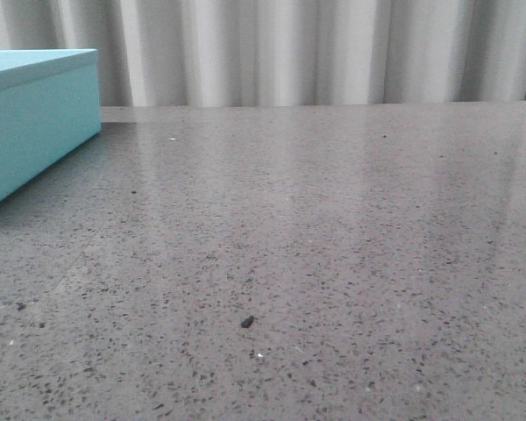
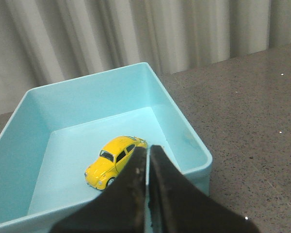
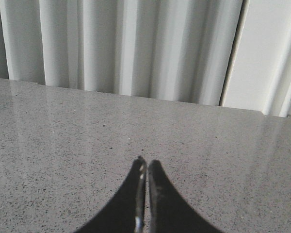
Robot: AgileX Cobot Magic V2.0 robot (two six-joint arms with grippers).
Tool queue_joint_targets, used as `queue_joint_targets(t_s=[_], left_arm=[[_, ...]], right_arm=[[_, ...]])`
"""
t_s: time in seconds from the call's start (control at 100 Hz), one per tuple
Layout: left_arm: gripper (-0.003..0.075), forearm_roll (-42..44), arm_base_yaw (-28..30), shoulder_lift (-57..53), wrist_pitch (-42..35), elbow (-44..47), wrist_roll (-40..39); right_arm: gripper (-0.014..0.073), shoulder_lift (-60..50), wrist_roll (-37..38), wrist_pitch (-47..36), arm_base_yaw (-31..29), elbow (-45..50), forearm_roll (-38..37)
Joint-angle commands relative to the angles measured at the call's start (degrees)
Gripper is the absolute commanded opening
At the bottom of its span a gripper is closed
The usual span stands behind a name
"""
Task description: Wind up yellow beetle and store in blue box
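Yellow beetle point(image 2: 115, 161) sits on the floor of the open blue box point(image 2: 179, 124), near one side wall. Above it, the left gripper point(image 2: 148, 150) hangs with fingers pressed together, holding nothing. Over bare speckled table point(image 3: 208, 145), the right gripper point(image 3: 146, 164) is likewise closed and empty.

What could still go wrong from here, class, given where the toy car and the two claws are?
The yellow beetle sits inside the blue box, which is open on top; if it was wound, it could roll into a wall. The shut left claw hangs just above the near rim and could clip it or the car if it dips.
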Motion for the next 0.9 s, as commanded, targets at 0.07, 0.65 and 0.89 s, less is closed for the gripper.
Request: queue_joint_targets(t_s=[0.07, 0.65, 0.89], left_arm=[[-0.0021, 4.26, -0.03, 0.34, -3.74, -1.33, -4.26], [-0.0021, 42.52, -0.03, -5.54, -28.06, 7.09, -56.54], [-0.0021, 47.11, -4.20, -9.79, -30.48, 16.14, -65.69]], right_arm=[[-0.0041, -0.88, 0.00, -3.85, 0.11, -1.23, -0.96], [-0.0041, -0.88, 0.00, -3.85, 0.11, -1.23, -0.96], [-0.0041, -0.88, 0.00, -3.85, 0.11, -1.23, -0.96]])
